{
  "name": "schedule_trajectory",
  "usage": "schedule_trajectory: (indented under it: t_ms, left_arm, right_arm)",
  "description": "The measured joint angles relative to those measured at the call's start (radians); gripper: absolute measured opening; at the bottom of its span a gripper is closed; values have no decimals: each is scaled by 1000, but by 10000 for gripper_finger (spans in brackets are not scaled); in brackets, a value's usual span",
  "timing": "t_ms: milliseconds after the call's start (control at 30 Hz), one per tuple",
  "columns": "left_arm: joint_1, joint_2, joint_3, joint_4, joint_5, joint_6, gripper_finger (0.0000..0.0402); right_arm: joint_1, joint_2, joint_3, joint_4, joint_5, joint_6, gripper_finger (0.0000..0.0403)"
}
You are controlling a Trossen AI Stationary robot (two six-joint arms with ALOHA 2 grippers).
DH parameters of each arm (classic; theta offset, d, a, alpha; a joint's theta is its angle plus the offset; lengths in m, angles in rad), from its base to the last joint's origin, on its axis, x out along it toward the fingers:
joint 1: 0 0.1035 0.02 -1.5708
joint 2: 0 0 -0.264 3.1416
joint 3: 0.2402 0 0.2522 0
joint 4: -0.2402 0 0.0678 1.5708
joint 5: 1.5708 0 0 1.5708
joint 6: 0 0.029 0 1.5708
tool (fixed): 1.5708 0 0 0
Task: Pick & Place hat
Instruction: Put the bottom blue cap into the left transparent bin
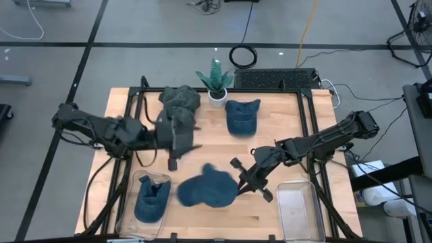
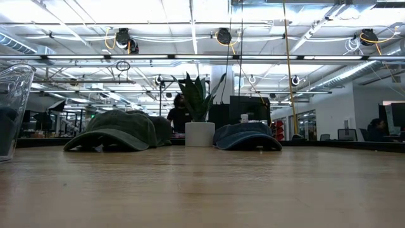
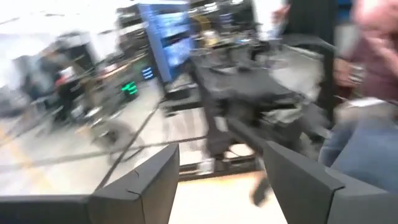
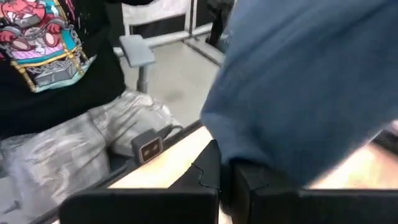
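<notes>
The right gripper (image 1: 237, 181) has its jaws closed on the edge of the blue hat (image 1: 208, 188), low centre of the high view, between the left bin (image 1: 150, 178) and the right bin (image 1: 297, 210). We judge the hat light and limp; a pinch at the brim or crown edge suits it. The right arm reaches in from the right edge, stretched low. The left gripper (image 1: 177, 143), jaws parted and empty, sits left of centre beside the green hat (image 1: 179, 101).

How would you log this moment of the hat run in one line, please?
right gripper: shut on blue hat, mid-table | left gripper: open, empty, near green hat | left bin: one blue hat inside | right bin: no hat
</notes>
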State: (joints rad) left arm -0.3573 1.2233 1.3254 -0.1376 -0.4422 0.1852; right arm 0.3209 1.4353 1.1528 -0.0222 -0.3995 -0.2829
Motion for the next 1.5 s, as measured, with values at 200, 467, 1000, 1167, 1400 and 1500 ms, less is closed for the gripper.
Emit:
schedule_trajectory:
  t_ms: [200,467,1000,1167,1400,1500]
  left_arm:
    - [15,34,89,-189,-5,-66,233]
    - [92,66,176,-397,178,-306,232]
    - [177,318,255,-501,757,-250,232]
    - [217,349,257,-371,942,-257,232]
    - [224,419,256,-368,1026,-201,232]
    - [212,459,255,-334,1067,-140,232]
  right_arm:
    - [-3,-1,1,-44,9,33,0]
    - [2,-2,2,-36,33,58,0]
    - [31,-2,117,4,-225,-42,0]
    - [33,-2,126,-4,-289,-43,0]
    - [79,-2,126,-15,-287,-75,0]
    - [91,-2,126,-16,-288,-92,0]
